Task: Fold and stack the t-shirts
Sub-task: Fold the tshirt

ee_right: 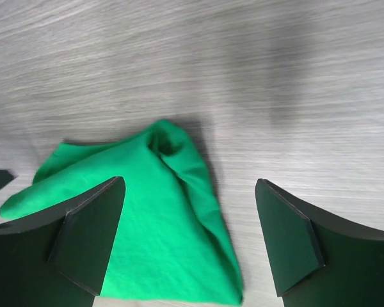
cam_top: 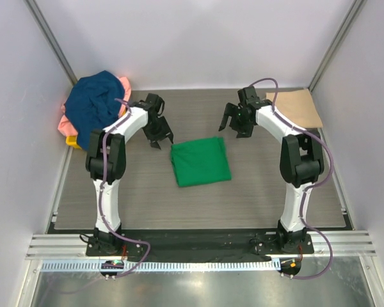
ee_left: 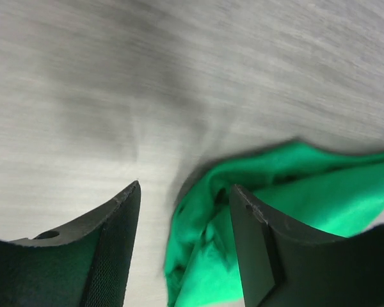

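Note:
A bright green t-shirt (cam_top: 201, 162) lies folded into a rough square at the middle of the table. It also shows in the left wrist view (ee_left: 275, 211) and in the right wrist view (ee_right: 153, 224). My left gripper (cam_top: 159, 133) is open and empty, just off the shirt's far left corner. My right gripper (cam_top: 235, 121) is open and empty, above the table beyond the shirt's far right corner. A tan t-shirt (cam_top: 296, 106) lies folded flat at the far right. A pile of unfolded shirts, navy blue (cam_top: 97, 102) on top of salmon pink (cam_top: 66, 123) and yellow (cam_top: 73, 141), sits at the far left.
White walls close in the table on the left, right and far sides. A metal rail (cam_top: 198, 246) with the arm bases runs along the near edge.

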`<action>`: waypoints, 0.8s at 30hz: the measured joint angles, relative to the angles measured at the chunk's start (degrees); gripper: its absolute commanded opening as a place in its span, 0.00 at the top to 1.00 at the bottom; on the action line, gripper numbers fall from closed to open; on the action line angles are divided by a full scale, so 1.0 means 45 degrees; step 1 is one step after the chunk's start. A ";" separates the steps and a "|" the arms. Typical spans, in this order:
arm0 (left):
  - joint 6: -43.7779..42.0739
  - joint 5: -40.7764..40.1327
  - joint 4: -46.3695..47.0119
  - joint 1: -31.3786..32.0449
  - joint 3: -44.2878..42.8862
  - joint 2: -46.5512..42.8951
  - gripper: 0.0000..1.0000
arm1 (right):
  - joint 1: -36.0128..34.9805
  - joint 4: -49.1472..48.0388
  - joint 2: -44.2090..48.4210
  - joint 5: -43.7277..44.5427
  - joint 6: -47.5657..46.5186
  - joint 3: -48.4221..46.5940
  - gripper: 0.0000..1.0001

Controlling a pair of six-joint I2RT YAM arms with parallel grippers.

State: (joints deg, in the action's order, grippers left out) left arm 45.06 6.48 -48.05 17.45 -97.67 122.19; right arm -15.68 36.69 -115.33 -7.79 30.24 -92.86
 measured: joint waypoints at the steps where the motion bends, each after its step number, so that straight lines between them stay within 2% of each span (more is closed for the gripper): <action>1: -0.0087 -0.0058 -0.0083 -0.0044 -0.0053 -0.0005 0.40 | 0.0049 -0.0126 0.0170 0.0073 -0.0015 0.0199 0.11; 6: -0.0408 -0.1273 -0.0996 0.0481 0.0117 -0.1729 0.40 | -0.0019 -0.0568 0.2749 0.0306 -0.0039 0.2778 0.11; 9: -0.0452 -0.1982 -0.1005 0.1258 0.0816 -0.3458 0.42 | -0.0335 -0.1209 0.4716 -0.0311 0.0015 0.4323 0.12; 11: -0.0437 -0.2050 -0.0738 0.1802 0.1608 -0.4624 0.44 | -0.0714 -0.1982 0.5765 -0.0923 0.0058 0.5183 0.13; 14: -0.0408 -0.1739 -0.0073 0.2375 0.2574 -0.5367 0.46 | -0.1195 -0.2992 0.6149 -0.1758 0.0180 0.5955 0.15; 19: -0.0413 -0.1044 0.0884 0.2424 0.3084 -0.4080 0.50 | -0.2098 -0.5683 0.5595 -0.3711 0.1103 0.7776 0.26; 24: -0.0607 -0.0874 0.1282 0.2361 0.2856 -0.2234 0.51 | -0.3434 -0.8558 0.4396 -0.5066 0.2263 0.8335 0.36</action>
State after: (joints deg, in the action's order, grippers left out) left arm 42.33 2.55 -42.28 28.08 -84.82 112.14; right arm -31.14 -1.83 -95.55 -30.59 40.42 -55.35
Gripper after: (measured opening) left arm 0.497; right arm 0.686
